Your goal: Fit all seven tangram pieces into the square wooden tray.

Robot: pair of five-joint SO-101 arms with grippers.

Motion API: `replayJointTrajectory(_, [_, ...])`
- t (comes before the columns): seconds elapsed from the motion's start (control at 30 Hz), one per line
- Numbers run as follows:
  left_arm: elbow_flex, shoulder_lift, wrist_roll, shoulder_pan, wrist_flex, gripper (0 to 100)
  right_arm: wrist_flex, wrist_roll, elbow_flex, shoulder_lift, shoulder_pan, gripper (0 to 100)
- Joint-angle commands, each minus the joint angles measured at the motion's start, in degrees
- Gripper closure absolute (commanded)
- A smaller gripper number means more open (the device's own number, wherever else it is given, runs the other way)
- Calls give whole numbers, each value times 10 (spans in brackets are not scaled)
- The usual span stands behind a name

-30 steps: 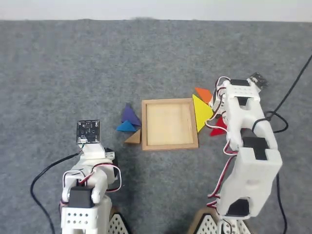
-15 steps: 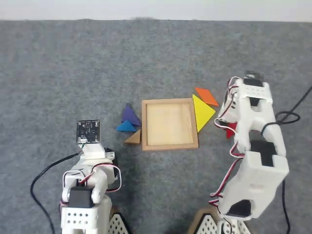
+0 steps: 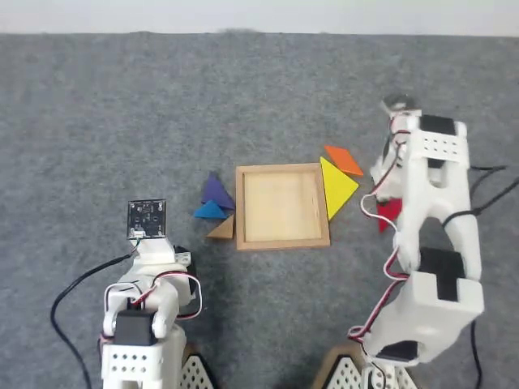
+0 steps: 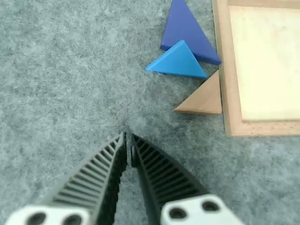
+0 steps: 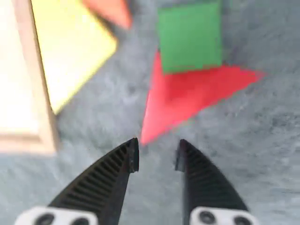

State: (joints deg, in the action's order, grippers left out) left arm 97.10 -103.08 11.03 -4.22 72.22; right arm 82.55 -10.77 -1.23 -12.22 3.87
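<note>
The square wooden tray (image 3: 281,241) lies mid-table with nothing inside. By one side sit a purple triangle (image 3: 216,190), a blue triangle (image 3: 210,210) and a tan triangle (image 3: 222,228). On the opposite side are a yellow triangle (image 3: 336,186), an orange parallelogram (image 3: 344,160) and a red triangle (image 3: 390,212), partly under the right arm (image 3: 426,182). My right gripper (image 5: 157,153) is open, its tips just short of the red triangle (image 5: 192,98), with a green square (image 5: 189,36) beyond. My left gripper (image 4: 127,137) is shut on nothing, short of the tan triangle (image 4: 204,99).
Grey carpet covers the table. The left arm (image 3: 149,271) stands at the near left, well back from the pieces. The tray's rim (image 5: 36,93) and the yellow triangle (image 5: 70,56) lie off to one side of the right gripper.
The right arm has shifted slightly away from the tray toward the table's right. The left arm has not moved.
</note>
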Motion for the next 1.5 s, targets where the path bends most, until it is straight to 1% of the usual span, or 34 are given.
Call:
replayJointTrajectory(0.0, [-7,-11,-5,-4,1,987,-44,154,40,22,-30,723])
replayJointTrajectory(0.1, [-7,-11,-5,-4,1,987,-72,223,40,-20,-50,652])
replayJointTrajectory(0.2, [-7,-11,-5,-4,1,987,-94,285,43,-69,-49,649])
replayJointTrajectory(0.3, [-7,-11,-5,-4,1,987,-96,315,66,-110,-30,649])
replayJointTrajectory(0.47, [-7,-11,-5,-4,1,987,-97,319,106,-153,1,649])
replayJointTrajectory(0.8, [-7,-11,-5,-4,1,987,-102,321,109,-204,1,649])
replayJointTrajectory(0.87, [-7,-11,-5,-4,1,987,-102,339,120,-204,1,649])
replayJointTrajectory(1.0, [-7,-11,-5,-4,1,987,-95,416,152,-204,1,649])
replayJointTrajectory(1.1, [-7,-11,-5,-4,1,987,-96,447,152,-205,-1,649])
replayJointTrajectory(1.37, [-7,-11,-5,-4,1,987,-97,455,149,-220,7,649])
replayJointTrajectory(1.47, [-7,-11,-5,-4,1,987,-101,455,149,-240,8,712])
